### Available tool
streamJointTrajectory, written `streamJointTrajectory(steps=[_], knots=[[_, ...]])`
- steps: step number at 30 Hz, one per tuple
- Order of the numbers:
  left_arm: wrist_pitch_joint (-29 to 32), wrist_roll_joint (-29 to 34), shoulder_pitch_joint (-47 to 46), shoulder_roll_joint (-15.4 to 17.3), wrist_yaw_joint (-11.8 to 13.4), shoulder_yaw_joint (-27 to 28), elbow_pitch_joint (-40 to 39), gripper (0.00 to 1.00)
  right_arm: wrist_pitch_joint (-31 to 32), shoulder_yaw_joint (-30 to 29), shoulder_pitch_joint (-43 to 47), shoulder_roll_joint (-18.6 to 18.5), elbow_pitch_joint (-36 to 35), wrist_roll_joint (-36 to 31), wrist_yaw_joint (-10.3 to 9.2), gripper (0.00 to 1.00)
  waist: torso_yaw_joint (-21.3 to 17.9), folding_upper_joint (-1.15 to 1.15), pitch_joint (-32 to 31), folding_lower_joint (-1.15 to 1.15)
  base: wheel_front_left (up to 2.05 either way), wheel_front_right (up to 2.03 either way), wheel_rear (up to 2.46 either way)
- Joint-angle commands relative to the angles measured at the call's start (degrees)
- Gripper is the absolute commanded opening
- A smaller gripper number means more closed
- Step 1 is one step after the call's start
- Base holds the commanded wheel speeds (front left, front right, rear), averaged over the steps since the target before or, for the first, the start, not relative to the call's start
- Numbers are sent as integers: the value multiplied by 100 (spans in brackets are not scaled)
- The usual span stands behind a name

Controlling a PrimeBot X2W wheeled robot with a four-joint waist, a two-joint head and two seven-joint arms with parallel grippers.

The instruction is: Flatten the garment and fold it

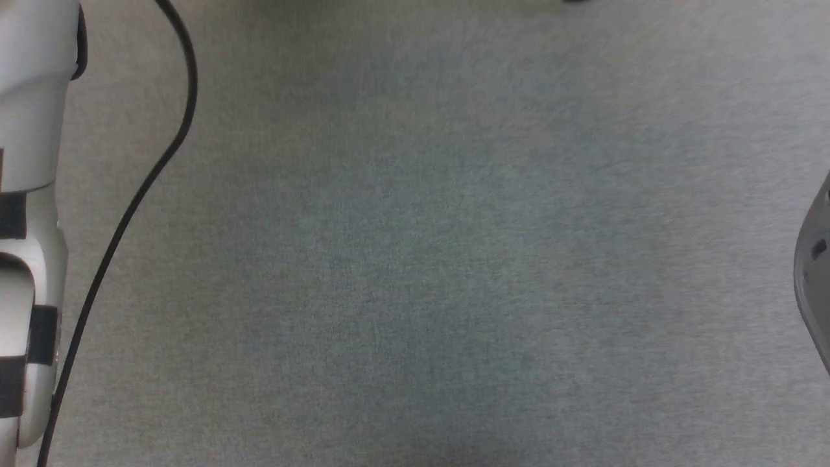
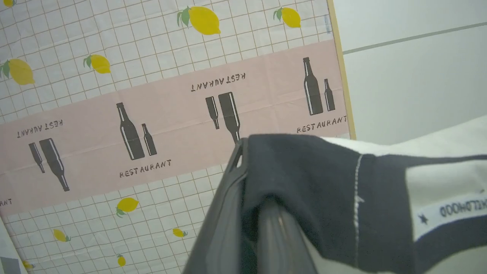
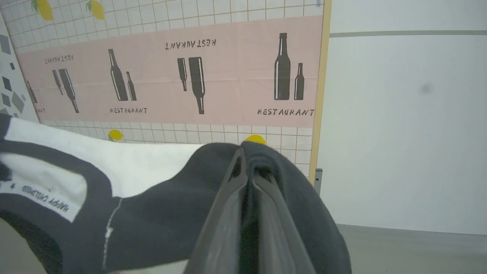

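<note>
The garment (image 2: 312, 179) hangs between both grippers, held up off the surface. In the left wrist view my left gripper (image 2: 243, 148) is shut on black shoulder fabric, which drapes over one finger. A white panel and the black collar with a white label (image 2: 452, 211) stretch off to the right. In the right wrist view my right gripper (image 3: 245, 152) is shut on the garment's (image 3: 159, 213) other black shoulder. Its white body and the collar label (image 3: 45, 198) run off to the left. The chest print is hidden.
Ahead of both wrists hangs a patterned cloth (image 2: 152, 114) with lemons, bottles and a pink band, wood-edged, beside a white wall (image 3: 399, 114). The head view looks down on a grey surface (image 1: 421, 259), with a pale forearm (image 1: 32, 194), a black cable (image 1: 130, 214) and a dark part (image 1: 817, 272).
</note>
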Motion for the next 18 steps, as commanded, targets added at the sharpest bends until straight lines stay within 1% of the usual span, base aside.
streamJointTrajectory(steps=[1, 5, 8, 11, 14, 18], knots=[[-244, 70, -64, -26, 42, 24, 88, 0, -204, 120, -47, 4, 128, -122, -8, 0, 247, 0, 666, -1, 0, 0, 0], [-805, 28, 115, -45, -17, 18, 370, 0, -585, 376, 76, 4, 430, -136, -8, 0, 298, 0, 845, -1, 0, 0, 0], [-986, -74, 235, -62, -151, 6, 507, 0, -695, 594, 209, -77, 497, -30, -8, 0, 345, 0, 973, -1, 0, 0, 0], [-1115, -63, 436, 12, -369, -143, 529, 0, -757, 896, 477, -256, 386, 267, -8, 0, 354, 0, 958, -1, 0, 0, 0], [-1132, -28, 780, 138, -543, -323, 315, 0, -706, 1181, 868, -523, 33, 659, -8, 0, 360, 0, 841, -1, 0, 0, 0], [-874, -72, 1592, 331, -612, -534, -422, 0, -528, 1322, 1640, -912, -820, 1217, -8, 0, 380, 0, 644, -1, 0, 0, 0]])
